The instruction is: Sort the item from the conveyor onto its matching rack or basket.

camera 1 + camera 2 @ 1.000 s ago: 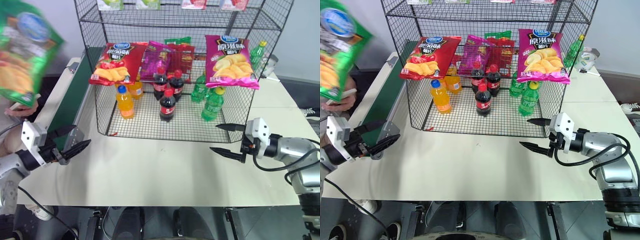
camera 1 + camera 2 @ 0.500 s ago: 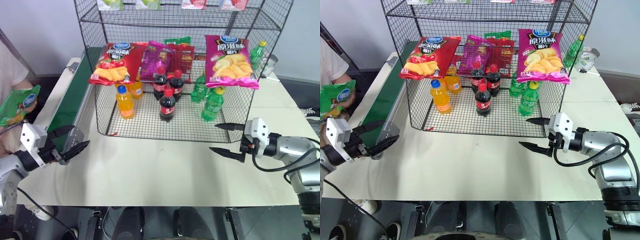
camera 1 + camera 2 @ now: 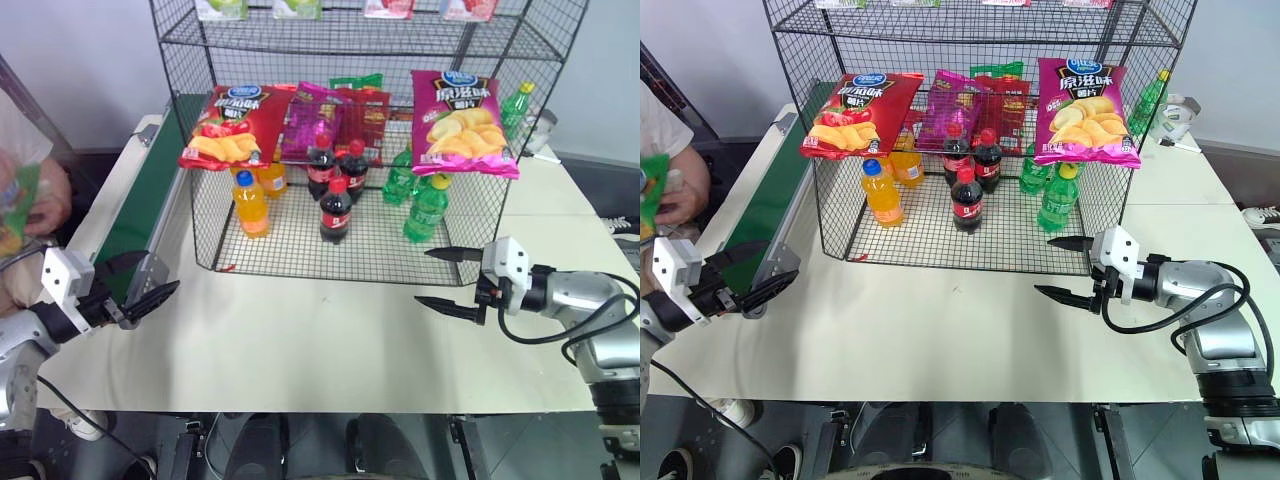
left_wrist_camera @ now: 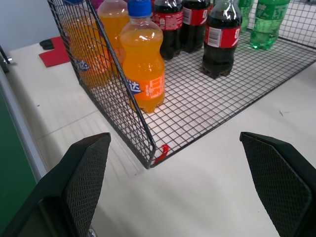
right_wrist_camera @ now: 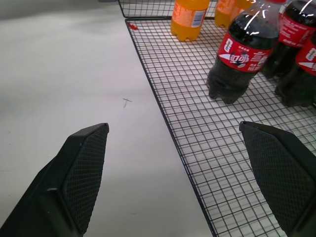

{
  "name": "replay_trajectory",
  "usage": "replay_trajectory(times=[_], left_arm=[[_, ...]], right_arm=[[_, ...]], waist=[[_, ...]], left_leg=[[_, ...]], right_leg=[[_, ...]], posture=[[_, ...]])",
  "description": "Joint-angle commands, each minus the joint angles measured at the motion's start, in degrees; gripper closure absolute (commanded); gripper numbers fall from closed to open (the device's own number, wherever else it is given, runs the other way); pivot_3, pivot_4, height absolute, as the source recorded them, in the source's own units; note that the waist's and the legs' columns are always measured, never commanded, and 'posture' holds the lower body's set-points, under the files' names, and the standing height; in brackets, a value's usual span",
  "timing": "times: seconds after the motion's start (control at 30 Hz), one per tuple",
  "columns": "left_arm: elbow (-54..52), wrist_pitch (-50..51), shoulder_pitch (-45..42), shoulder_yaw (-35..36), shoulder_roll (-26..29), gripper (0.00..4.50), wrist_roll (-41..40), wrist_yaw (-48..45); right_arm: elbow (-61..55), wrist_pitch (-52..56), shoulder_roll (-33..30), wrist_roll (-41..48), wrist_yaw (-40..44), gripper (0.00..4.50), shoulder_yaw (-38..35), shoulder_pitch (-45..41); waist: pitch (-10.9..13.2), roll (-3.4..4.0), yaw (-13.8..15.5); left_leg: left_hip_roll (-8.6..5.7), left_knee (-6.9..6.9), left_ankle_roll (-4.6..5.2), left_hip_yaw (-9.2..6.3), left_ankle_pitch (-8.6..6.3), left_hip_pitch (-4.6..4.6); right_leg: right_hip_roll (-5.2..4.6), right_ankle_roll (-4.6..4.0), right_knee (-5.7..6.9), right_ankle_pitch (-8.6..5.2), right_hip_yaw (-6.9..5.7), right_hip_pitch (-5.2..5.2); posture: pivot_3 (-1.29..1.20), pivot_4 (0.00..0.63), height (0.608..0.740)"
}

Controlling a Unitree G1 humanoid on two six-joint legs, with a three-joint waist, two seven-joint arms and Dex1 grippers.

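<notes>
The glossy green crisp bag (image 3: 650, 195) sits in a person's hand (image 3: 682, 195) outboard of the dark green conveyor belt (image 3: 765, 215), nearest the empty, wide-spread left gripper (image 3: 752, 272), while the right gripper (image 3: 1065, 268) gapes empty before the black wire-mesh rack (image 3: 970, 130).

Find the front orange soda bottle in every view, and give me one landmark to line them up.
Left eye view: orange bottle on the rack floor, left of the cola bottles.
Right eye view: orange bottle, same spot.
Left wrist view: orange bottle behind the mesh side wall.
Right wrist view: orange bottle near the far corner.
Landmark: red clip at the rack's corner.
</notes>
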Motion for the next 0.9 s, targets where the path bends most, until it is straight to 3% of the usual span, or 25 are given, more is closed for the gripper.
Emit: replay_trajectory(times=[0.03,0.9], left_arm=[[-0.7,-0.8,-0.1,0.6,0.3,0.0,0.2,0.1],[-2.5,1.4,1.0,1.1,0.4,0.0,-0.7,0.1]], right_arm=[[-0.1,-1.0,0.3,0.4,-0.1,0.09,-0.6,-0.6],[0.0,-1.6,0.6,0.0,-0.2,0.09,-0.1,-0.5]], waist=[[0.0,0.0,0.0],[0.0,0.0,0.0]], left_leg=[[0.0,0.0,0.0,0.0,0.0,0.0],[0.0,0.0,0.0,0.0,0.0,0.0]], right_leg=[[0.0,0.0,0.0,0.0,0.0,0.0],[0.0,0.0,0.0,0.0,0.0,0.0]], posture=[[0.0,0.15,0.739],[0.0,0.15,0.739]])
